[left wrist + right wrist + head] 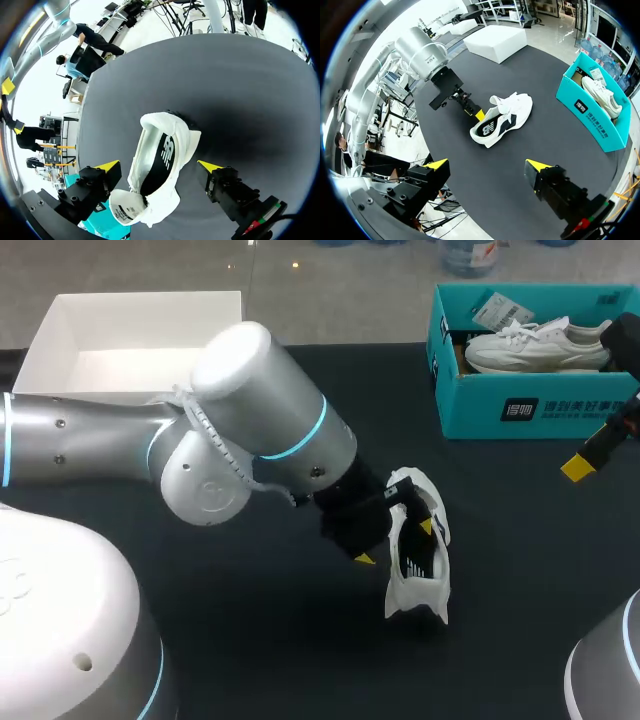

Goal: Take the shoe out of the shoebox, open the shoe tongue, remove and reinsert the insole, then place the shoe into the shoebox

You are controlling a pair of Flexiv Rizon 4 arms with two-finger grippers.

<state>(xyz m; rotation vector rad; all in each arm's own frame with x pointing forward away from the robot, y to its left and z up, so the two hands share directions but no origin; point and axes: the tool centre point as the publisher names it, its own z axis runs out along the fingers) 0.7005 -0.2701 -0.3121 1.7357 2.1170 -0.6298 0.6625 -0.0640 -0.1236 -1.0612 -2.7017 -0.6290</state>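
Overhead: white shoe (418, 558) stands upright mid-tabletop (300, 660), left jaws straddling it. It is well apart from the teal shoebox (530, 405) at far right, which holds a second shoe (535, 345).
Left wrist: left jaws apart, the white shoe between them, neither tip touching it.
Right wrist: right jaws wide apart; the white shoe lies ahead on the tabletop, the shoebox off to one side.

The left tool (395, 542) straddles the white shoe (421, 588).
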